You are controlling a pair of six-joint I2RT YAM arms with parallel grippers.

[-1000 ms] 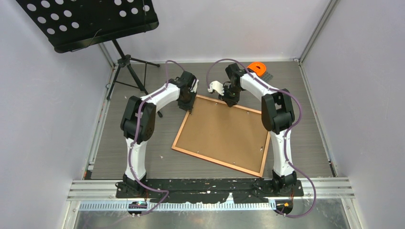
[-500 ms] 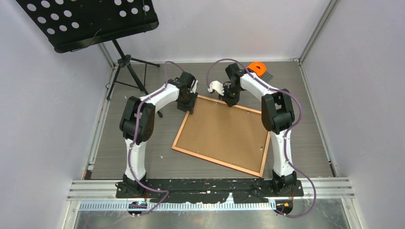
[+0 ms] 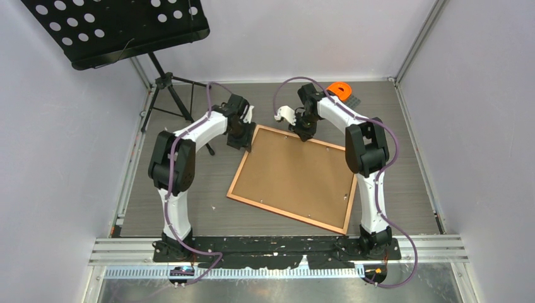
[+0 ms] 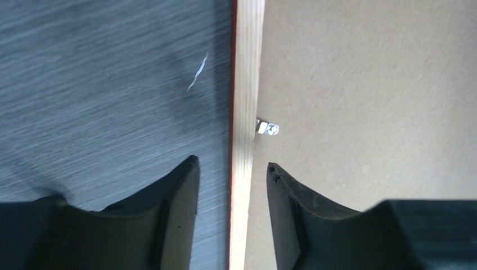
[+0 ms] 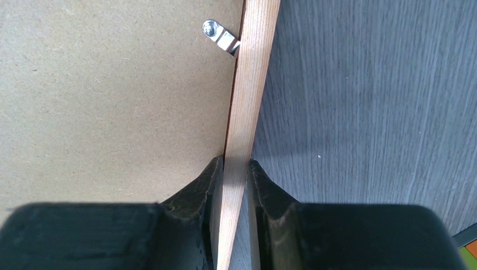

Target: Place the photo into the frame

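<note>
Orange-brown wood lies nearest. The large rectangular picture frame with the thin wooden border (image 3: 287, 214) rests flat, back up, on the dark grey wood-grain table (image 3: 404, 183). Its near long rail is just ahead of the arm bases, and its long axis runs left to right, skewed so the right end sits nearer the bases. A plain brown backing board (image 3: 293, 177) fills it edge to edge, with small silver turn-clips (image 4: 267, 127) at the rails. The glossy mountain-and-lake photo shows in no view — whether it lies under that board cannot be told.

Both grippers are at the far side, only the left one close to the far-left corner. The left gripper (image 4: 232, 166) straddles the left short rail, which runs straight away between its fingers. Its jaws stand apart with a gap on each side, one finger over the table and the other over the board, gripping nothing. The right gripper (image 5: 236, 166) is clamped on the far long rail, with pads pressed to both sides of the wood.

As I judge it, only the right arm holds the frame — the left can rise straight off its rail without catching, and any shift would pivot about that far pinch.
</note>
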